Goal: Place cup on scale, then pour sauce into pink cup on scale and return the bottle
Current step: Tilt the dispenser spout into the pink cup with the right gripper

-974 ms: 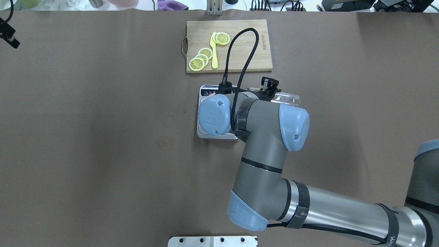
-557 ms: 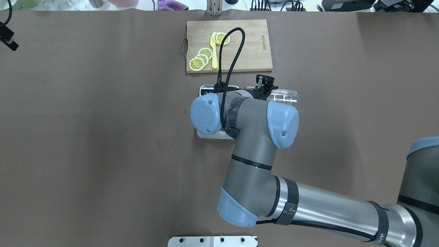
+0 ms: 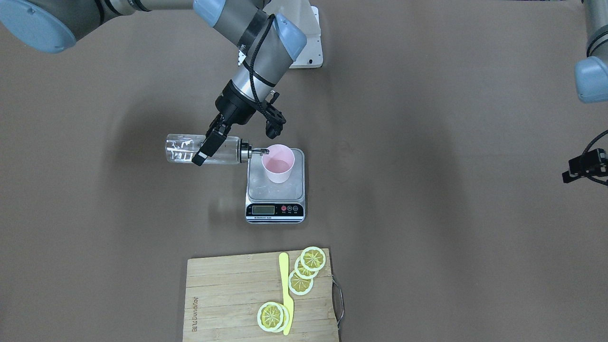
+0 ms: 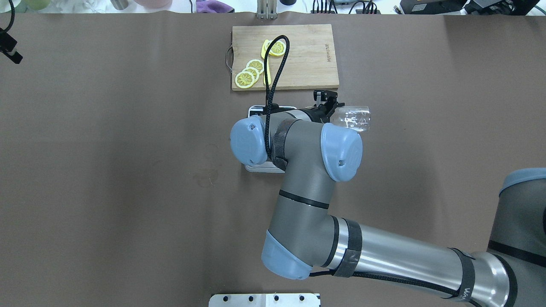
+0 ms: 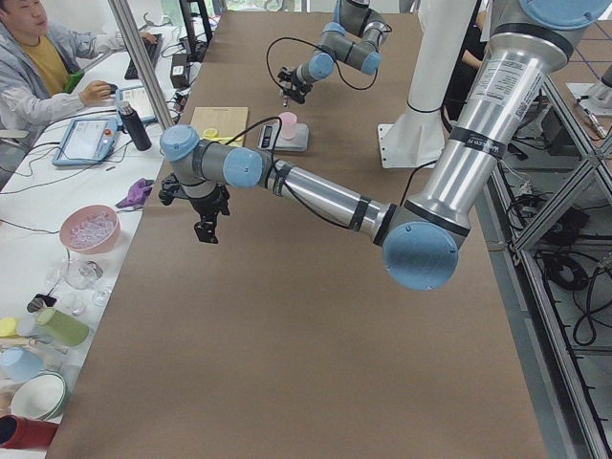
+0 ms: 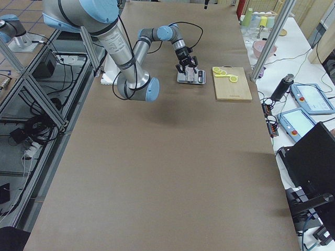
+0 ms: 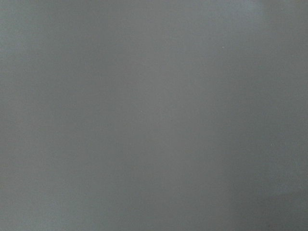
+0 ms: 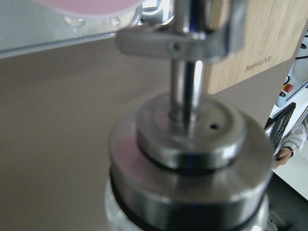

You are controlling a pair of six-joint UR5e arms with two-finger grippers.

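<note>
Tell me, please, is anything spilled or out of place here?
Yes. A few clear drops lie on the scale platform beside the pink cup, not inside it; likely spilled from the bottle.

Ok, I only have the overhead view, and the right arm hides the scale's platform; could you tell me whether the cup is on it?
Observer: Yes, the front-facing view shows the cup upright on the scale.
Operator: Thank you; is it lined up to pour?
Observer: The bottle is tipped roughly level in the right gripper, its spout reaching the cup's rim.
Operator: And the other arm?
Observer: The left gripper hangs over the table, far from the scale.
</note>
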